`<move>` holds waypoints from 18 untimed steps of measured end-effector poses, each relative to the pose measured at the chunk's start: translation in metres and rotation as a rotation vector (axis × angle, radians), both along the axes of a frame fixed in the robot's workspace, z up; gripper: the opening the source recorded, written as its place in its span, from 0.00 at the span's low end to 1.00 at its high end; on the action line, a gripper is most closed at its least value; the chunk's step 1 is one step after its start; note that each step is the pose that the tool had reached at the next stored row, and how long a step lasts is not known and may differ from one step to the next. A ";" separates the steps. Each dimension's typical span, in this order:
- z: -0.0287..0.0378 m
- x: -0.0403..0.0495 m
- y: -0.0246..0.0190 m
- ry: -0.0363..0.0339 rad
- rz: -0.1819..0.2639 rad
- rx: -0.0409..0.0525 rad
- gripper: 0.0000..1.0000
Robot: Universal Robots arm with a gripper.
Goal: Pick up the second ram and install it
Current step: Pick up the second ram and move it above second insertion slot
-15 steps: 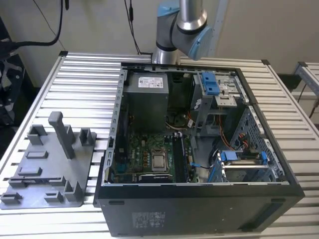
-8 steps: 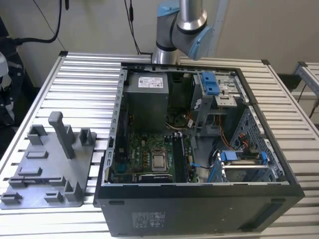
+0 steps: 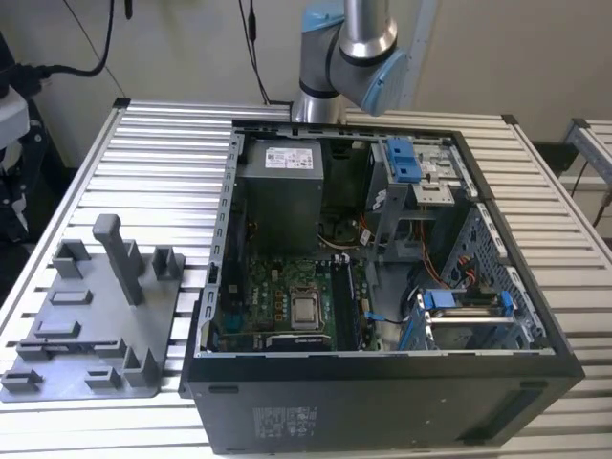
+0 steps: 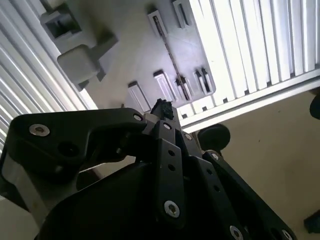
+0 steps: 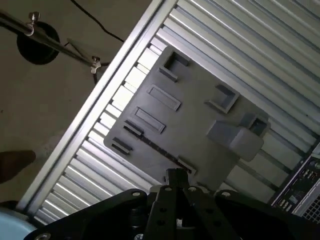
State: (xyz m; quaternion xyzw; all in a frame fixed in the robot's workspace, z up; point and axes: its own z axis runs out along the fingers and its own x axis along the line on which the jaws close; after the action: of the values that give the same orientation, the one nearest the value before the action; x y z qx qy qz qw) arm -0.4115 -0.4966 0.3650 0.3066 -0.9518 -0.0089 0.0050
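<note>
Pincer (image 5: 176, 176), dark, linkage type, seen in both wrist views (image 4: 162, 107): fingertips pressed together, nothing pinched between them. Hangs above the grey fixture plate (image 5: 200, 120), apart from it, with the tips nearest to one end of the plate's long slot. Second ram (image 5: 157, 148): thin dark strip standing on edge in that long slot, between two small grey end holders. Seen edge-on, so chips and label cannot be made out. Same strip in the second wrist view (image 4: 171, 60). Untouched, not yet in the machine. Grey fixture plate: lies flat on the slatted aluminium bench (image 3: 163, 143), at the exterior view's left, just beside the computer case (image 3: 382, 392). Carries several low rectangular holders and one tall post (image 3: 120, 253). Computer case: black, lying on its side with the panel off, open upward, on the bench. Inside: green motherboard (image 3: 273, 287) with a square processor socket (image 3: 306, 311), grey power supply (image 3: 282, 186) beyond it, and blue drive latches (image 3: 404, 158) toward the exterior view's right. Arm (image 3: 349, 48): silver and pale blue, rising behind the case at the far edge of the bench. Floor (image 5: 45, 110): beige, beside the bench edge in the first wrist view.
</note>
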 end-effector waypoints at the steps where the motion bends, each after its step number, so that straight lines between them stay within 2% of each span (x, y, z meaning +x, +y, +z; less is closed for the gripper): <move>1: -0.0001 0.0000 0.0000 0.0000 0.018 0.0000 0.11; 18: -0.0015 0.0000 0.0000 0.0000 0.327 0.0000 0.11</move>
State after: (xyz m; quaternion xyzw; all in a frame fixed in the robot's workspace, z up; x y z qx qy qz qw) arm -0.4115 -0.4966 0.3635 0.4575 -0.8892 -0.0080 0.0064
